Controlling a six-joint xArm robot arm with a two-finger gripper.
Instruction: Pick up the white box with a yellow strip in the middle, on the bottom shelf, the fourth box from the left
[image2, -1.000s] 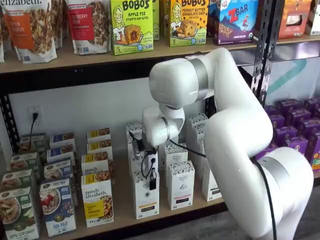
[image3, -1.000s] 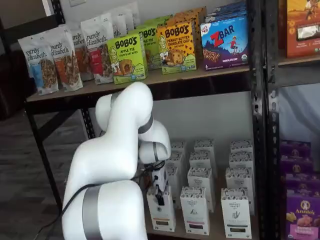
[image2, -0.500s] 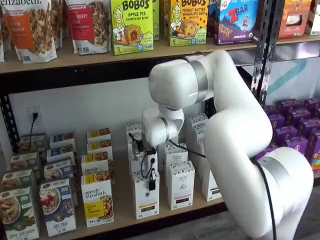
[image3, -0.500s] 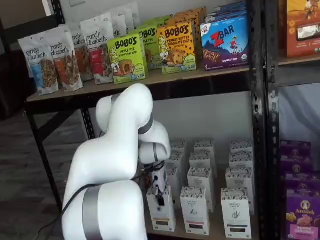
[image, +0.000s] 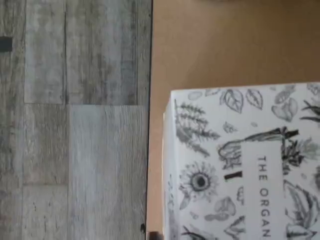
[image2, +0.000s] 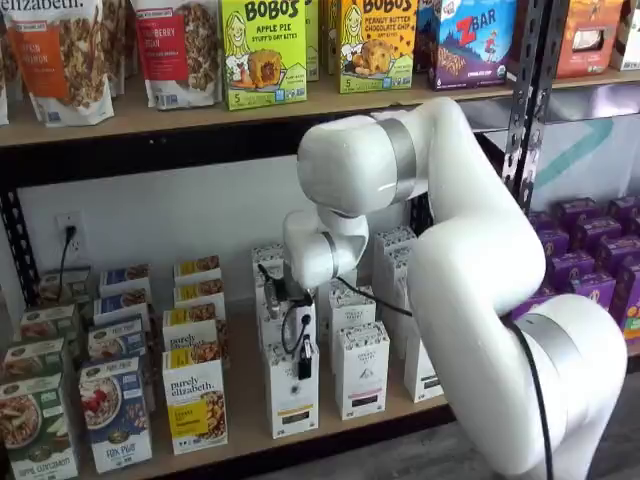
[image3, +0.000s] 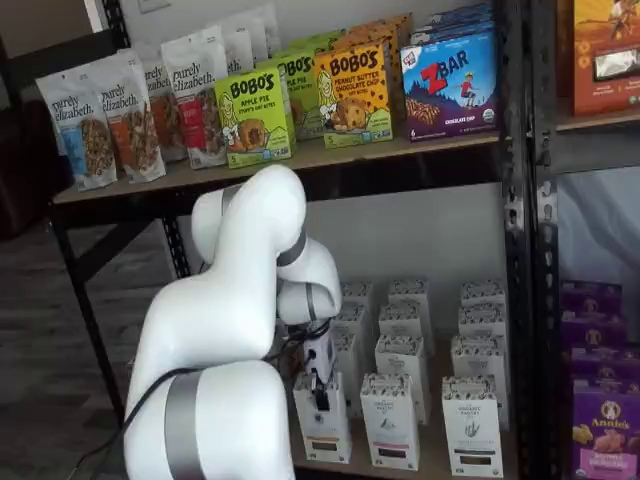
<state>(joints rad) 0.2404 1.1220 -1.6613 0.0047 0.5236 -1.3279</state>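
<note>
White box (image2: 292, 392) stands at the front edge of the bottom shelf (image2: 240, 425), upright, its black label low on the face; the other shelf view shows it too (image3: 325, 420). From the wrist view its top (image: 245, 165) fills much of the picture, printed with dark leaves and flowers and the words "THE ORGAN", the rest cut off, with pale shelf board (image: 210, 45) around it and grey plank floor (image: 70, 125) past the edge. The gripper (image2: 300, 345) hangs straight over this box with a black cable looped beside it; its black fingers reach down to the box top, but whether they are closed on it or apart cannot be told from either shelf view. More white boxes of the same kind stand in rows behind it and to the side, the nearest one (image2: 361, 370) just beside it. On the other side stands a wider "purely elizabeth" box (image2: 195, 400) with a yellow band, then a blue box (image2: 115, 412) and a green one (image2: 37, 425). The white arm (image2: 470, 270) bends across the front of the shelves and hides part of the rows. On the shelf above stand "purely elizabeth" bags (image2: 65, 55), "BOBO'S" boxes reading "APPLE PIE" (image2: 263, 50) and "PEANUT BUTTER CHOCOLATE CHIP" (image2: 377, 42), and a "ZBAR" box (image2: 470, 40). Purple boxes (image2: 590, 260) fill the next bay.
</note>
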